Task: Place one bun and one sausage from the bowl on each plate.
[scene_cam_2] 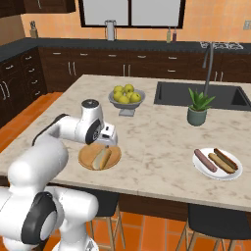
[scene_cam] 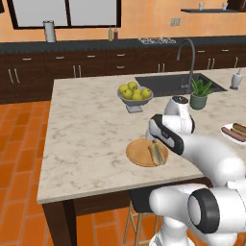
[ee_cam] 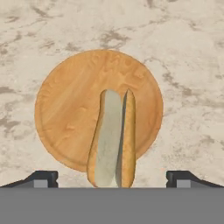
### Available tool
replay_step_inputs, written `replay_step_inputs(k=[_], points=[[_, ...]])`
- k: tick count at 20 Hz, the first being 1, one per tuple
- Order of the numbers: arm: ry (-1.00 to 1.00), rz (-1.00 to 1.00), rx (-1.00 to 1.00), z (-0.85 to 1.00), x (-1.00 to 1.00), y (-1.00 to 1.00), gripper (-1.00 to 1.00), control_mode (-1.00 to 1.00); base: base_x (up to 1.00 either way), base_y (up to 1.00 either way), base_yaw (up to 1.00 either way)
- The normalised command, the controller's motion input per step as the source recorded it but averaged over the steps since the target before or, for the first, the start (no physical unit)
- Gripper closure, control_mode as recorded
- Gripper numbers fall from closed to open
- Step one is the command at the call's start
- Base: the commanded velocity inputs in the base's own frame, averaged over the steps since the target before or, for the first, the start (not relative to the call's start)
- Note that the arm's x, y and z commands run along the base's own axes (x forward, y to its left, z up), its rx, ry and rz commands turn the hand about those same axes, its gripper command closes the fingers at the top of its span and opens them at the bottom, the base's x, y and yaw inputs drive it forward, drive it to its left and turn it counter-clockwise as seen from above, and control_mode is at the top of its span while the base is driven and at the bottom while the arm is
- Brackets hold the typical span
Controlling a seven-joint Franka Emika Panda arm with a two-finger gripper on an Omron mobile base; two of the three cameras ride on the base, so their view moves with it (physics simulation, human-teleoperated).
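The orange-tan plate [ee_cam: 70,109] lies on the marble island near its front edge, also seen as plate [scene_cam: 137,153] and plate [scene_cam_2: 86,158]. A split bun [ee_cam: 111,140] lies on its near half, overhanging the rim; it shows as bun [scene_cam: 156,153] and bun [scene_cam_2: 102,158]. My gripper [ee_cam: 112,179] hovers just above the bun's near end, open wide, fingertips [ee_cam: 41,178] apart on either side and touching nothing. The white plate [scene_cam_2: 218,177] sits far to the right with sausages [scene_cam_2: 205,160] and a tan piece on it. The bowl is behind the orange-tan plate.
A grey footed bowl of yellow fruit [scene_cam: 135,93] stands behind the orange plate. A potted plant [scene_cam_2: 197,110] sits by the sink [scene_cam_2: 196,93] with its faucet [scene_cam: 187,57]. A soap dispenser [scene_cam: 236,79] is at the far right. Stools stand under the counter's front edge.
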Motion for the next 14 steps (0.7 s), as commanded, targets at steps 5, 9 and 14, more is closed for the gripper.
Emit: replay_step_inputs(k=[5,9,14], points=[[0.00,0.00,-0.03,0.75,-0.39,0.37,-1.00,-1.00,0.00,0.00,0.00],[0.04,0.04,-0.03,0.56,-0.25,0.46,-1.00,-1.00,0.00,0.00,0.00],[0.01,-0.01,0.00,0.48,-0.37,-0.08,-1.00,-1.00,0.00,0.00,0.00]])
